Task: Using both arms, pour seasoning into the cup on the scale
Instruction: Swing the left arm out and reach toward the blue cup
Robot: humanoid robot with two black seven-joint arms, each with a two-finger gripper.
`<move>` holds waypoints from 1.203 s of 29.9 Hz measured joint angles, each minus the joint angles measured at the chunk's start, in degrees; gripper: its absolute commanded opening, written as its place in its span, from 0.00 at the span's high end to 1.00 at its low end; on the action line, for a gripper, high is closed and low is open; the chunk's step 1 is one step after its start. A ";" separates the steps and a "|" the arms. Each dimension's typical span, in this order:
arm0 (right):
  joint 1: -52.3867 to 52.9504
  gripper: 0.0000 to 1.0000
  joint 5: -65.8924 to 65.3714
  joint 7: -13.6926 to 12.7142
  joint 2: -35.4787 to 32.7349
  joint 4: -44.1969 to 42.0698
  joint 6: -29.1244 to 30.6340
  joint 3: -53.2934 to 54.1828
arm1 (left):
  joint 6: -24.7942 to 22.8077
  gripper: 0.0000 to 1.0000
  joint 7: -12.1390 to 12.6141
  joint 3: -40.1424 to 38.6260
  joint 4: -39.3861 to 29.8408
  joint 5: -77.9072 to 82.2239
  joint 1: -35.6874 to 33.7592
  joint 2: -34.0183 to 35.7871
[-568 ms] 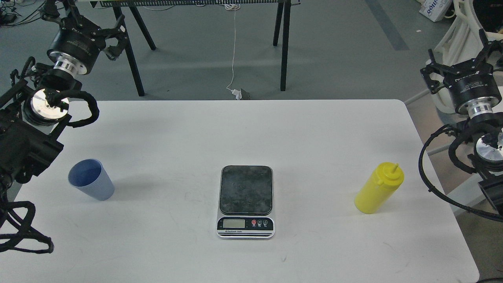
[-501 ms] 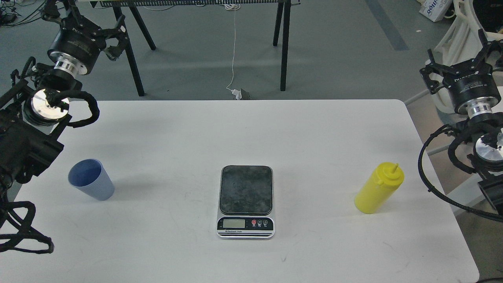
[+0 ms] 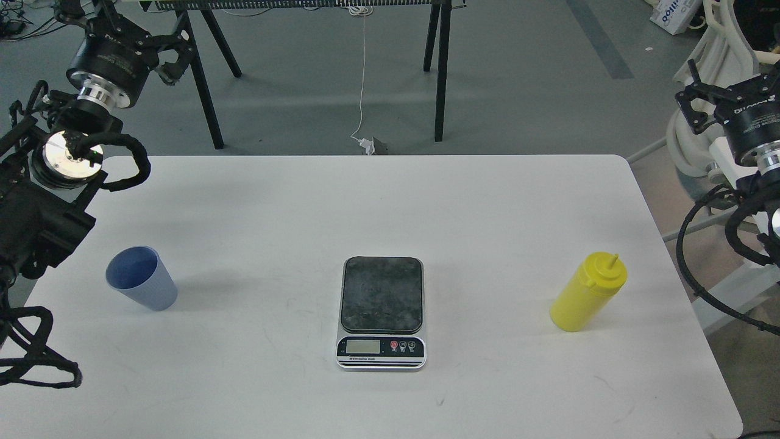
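Note:
The light-blue ribbed cup [image 3: 141,278] stands upright and empty on the left of the white table [image 3: 390,201]. The scale [image 3: 381,312] lies at the table's middle front with nothing on its dark platform. The yellow seasoning bottle [image 3: 587,292] stands capped on the right. My left gripper [image 3: 122,30] is raised beyond the table's far left corner, far from the cup, its claws spread and empty. My right gripper [image 3: 734,85] is raised off the table's right side, far above the bottle, its claws spread and empty.
Black trestle legs [image 3: 440,67] and a white cable [image 3: 363,73] stand on the grey floor behind the table. A white frame [image 3: 719,49] stands behind my right arm. Looped black cables [image 3: 36,353] hang over the table's left edge.

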 measured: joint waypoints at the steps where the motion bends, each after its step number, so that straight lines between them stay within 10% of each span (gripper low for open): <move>1: -0.71 0.00 0.05 0.00 -0.92 1.25 0.00 0.21 | 0.00 0.00 0.09 0.06 -0.10 0.09 -0.18 0.00; 11: -8.98 0.00 0.19 0.26 -4.78 11.09 0.00 5.39 | -0.01 0.00 0.06 1.11 -2.04 2.70 -0.53 2.39; 36: -15.06 0.00 0.10 1.51 -1.94 12.41 0.00 10.21 | 1.67 0.06 -4.20 14.59 -25.40 71.33 6.50 30.77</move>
